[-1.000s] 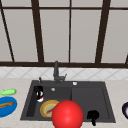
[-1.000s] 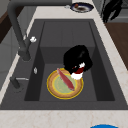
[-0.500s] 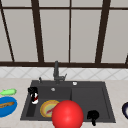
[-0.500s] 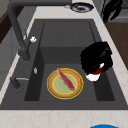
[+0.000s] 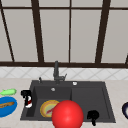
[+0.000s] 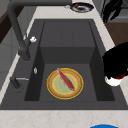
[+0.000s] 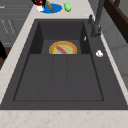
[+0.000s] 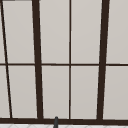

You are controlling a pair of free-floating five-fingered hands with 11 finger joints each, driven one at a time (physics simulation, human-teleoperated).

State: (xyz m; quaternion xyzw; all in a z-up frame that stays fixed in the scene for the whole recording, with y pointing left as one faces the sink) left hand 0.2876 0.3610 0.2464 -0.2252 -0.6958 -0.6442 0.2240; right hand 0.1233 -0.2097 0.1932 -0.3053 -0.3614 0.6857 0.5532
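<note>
Counter: pale stone counter (image 7: 22,45) ran below a window (image 5: 70,32), with a dark sink (image 5: 87,97) set into it.
Left hand: left hand (image 5: 27,96) hung over the sink's left rim, just beside the blue plate (image 5: 5,112); it held something white and red.
Brown stick: brown stick (image 5: 6,104) lay flat on the blue plate, probably so the rim stopped it rolling. Its long axis ran left to right along the counter, with the right end turned slightly toward the wall.
Neighbours: green vegetable (image 5: 8,92) lay behind the blue plate. A yellow plate (image 6: 53,86) sat flat on the basin floor with a red strip (image 6: 65,79) slantwise on it.
Right hand: right hand (image 5: 93,115) hovered in front of the counter, near a red ball (image 5: 67,114); its grip could not be told.
</note>
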